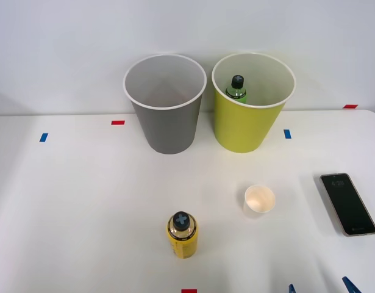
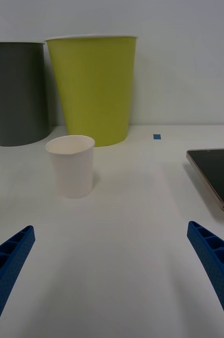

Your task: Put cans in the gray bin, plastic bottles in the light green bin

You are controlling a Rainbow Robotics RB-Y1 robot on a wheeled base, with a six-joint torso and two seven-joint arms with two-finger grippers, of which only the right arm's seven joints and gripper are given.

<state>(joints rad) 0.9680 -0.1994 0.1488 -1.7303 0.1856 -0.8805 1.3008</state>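
The gray bin [image 1: 169,122] stands at the back of the table, its pale inside showing nothing. Beside it on the right, the light green bin [image 1: 248,125] holds a green plastic bottle [image 1: 236,89] with a black cap. A yellow plastic bottle [image 1: 182,235], its black cap marked with a light gray cross, stands upright near the front edge. No can is in view. My right gripper [image 1: 320,287] sits open and empty at the front right corner. In the wrist view the gripper [image 2: 109,229] points towards the light green bin [image 2: 93,87] and the gray bin [image 2: 14,92].
A small white paper cup [image 1: 259,200] stands between the gripper and the bins, close ahead of the gripper in the wrist view [image 2: 71,165]. A phone [image 1: 348,203] lies flat at the right. Red and blue tape marks dot the white table.
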